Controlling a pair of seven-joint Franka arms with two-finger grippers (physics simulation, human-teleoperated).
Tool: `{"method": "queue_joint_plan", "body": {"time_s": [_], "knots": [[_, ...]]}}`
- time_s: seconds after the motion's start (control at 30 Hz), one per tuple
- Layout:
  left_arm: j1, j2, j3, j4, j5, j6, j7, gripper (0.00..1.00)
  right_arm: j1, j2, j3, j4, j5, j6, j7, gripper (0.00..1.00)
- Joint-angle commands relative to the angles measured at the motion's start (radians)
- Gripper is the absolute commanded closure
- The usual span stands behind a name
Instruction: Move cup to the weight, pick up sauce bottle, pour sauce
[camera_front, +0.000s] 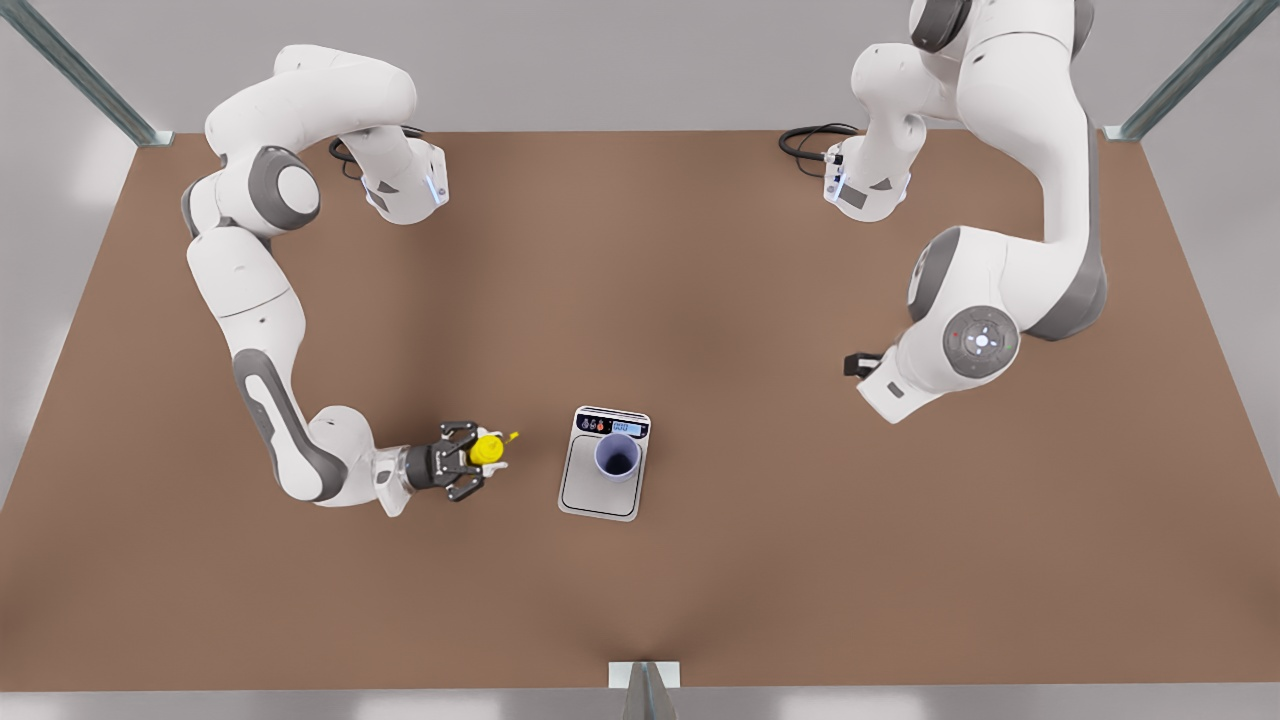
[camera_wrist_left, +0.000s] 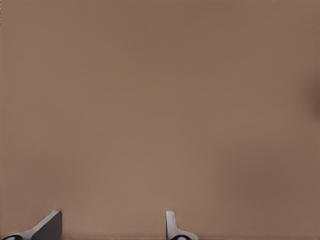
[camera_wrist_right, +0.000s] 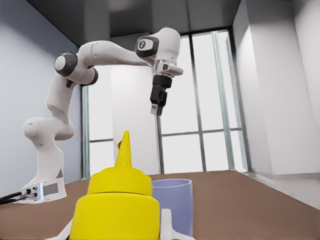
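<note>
Two roles: clamped right gripper (camera_front: 478, 458) on the yellow sauce bottle (camera_front: 489, 448) beside the cup (camera_front: 617, 456) on the kitchen scale (camera_front: 598, 495), ready for pouring; hung left gripper (camera_wrist_left: 111, 227) spread, waiting, over bare desk (camera_front: 800, 560).

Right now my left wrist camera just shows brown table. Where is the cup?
Observer: The cup stands upright on the scale, near its display end.
Operator: Who has the yellow bottle?
Observer: The right gripper has its jaws shut on the sauce bottle, beside the scale on the front view's left.
Operator: Is it pouring?
Observer: No, the nozzle points up, apart from the cup.
Operator: And my gripper?
Observer: The left gripper waits high above the table, jaws open.
</note>
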Motion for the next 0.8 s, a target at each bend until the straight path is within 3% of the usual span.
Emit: {"method": "queue_joint_plan", "body": {"time_s": [0.0,0.77], "knots": [[-0.002,0.0,0.0,0.002,0.003,0.0,0.0,0.0,0.005,0.001,-0.009,0.002,-0.02,-0.013,0.001,0.55],[-0.025,-0.003,-0.002,0.022,0.001,0.014,-0.08,0.0,0.006,0.024,-0.043,0.01,-0.032,-0.003,-0.01,0.55]]}}
